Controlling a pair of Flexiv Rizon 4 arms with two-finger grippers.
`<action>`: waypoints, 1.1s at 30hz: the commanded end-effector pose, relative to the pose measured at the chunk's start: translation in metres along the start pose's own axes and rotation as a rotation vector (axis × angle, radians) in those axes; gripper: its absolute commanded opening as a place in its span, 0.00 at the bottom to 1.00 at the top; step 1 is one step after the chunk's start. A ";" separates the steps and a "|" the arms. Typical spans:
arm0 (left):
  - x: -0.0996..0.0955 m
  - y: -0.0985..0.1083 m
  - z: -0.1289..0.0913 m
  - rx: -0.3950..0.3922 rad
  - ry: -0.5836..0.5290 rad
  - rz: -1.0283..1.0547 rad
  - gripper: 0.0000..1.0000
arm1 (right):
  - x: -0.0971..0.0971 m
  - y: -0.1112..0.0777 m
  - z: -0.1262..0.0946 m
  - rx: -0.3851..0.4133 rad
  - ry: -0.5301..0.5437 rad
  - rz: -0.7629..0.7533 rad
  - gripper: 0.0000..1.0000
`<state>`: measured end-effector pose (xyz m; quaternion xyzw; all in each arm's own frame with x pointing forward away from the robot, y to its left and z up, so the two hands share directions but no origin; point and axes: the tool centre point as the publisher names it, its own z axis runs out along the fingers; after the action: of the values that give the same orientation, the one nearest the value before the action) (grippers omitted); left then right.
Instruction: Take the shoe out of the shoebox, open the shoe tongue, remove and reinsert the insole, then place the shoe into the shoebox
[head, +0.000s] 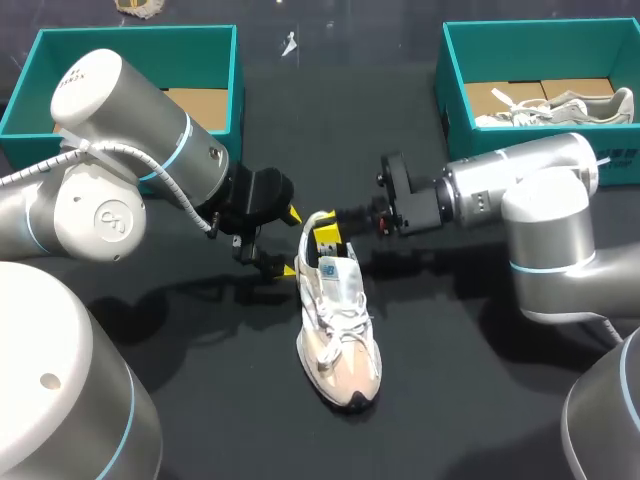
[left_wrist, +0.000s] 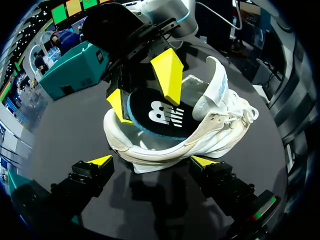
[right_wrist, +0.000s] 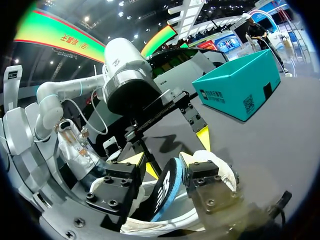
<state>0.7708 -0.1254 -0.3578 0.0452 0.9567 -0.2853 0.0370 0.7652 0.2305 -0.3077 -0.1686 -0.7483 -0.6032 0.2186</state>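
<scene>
A white and beige shoe (head: 340, 320) lies on the black table, toe toward me. My right gripper (head: 325, 235) reaches into its heel opening from the right. In the left wrist view the dark insole (left_wrist: 160, 117) with a white logo sits in the shoe (left_wrist: 220, 120), and the right gripper (left_wrist: 145, 90) has its yellow tips spread on either side of it. In the right wrist view the insole (right_wrist: 167, 187) stands edge-on between the parted fingers (right_wrist: 207, 187), with a gap only on its left. My left gripper (left_wrist: 152, 161) is open, just to the left of the heel.
A teal shoebox (head: 215, 80) stands at the back left, its cardboard floor showing. A second teal box (head: 450, 90) at the back right holds another pale shoe (head: 560, 108). Both arms crowd the table's middle above the shoe.
</scene>
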 end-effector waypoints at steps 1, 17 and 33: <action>0.001 0.000 -0.002 0.001 -0.002 0.005 1.00 | -0.007 0.001 0.004 0.010 0.009 0.009 0.02; 0.001 0.001 -0.001 0.004 -0.002 0.005 1.00 | 0.000 -0.027 -0.002 0.024 -0.002 0.101 0.00; 0.003 0.005 -0.016 0.004 0.000 0.031 1.00 | -0.007 -0.007 -0.012 0.060 -0.039 0.044 0.46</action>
<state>0.7709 -0.1190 -0.3523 0.0586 0.9557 -0.2856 0.0411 0.7656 0.2160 -0.3173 -0.1913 -0.7619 -0.5785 0.2196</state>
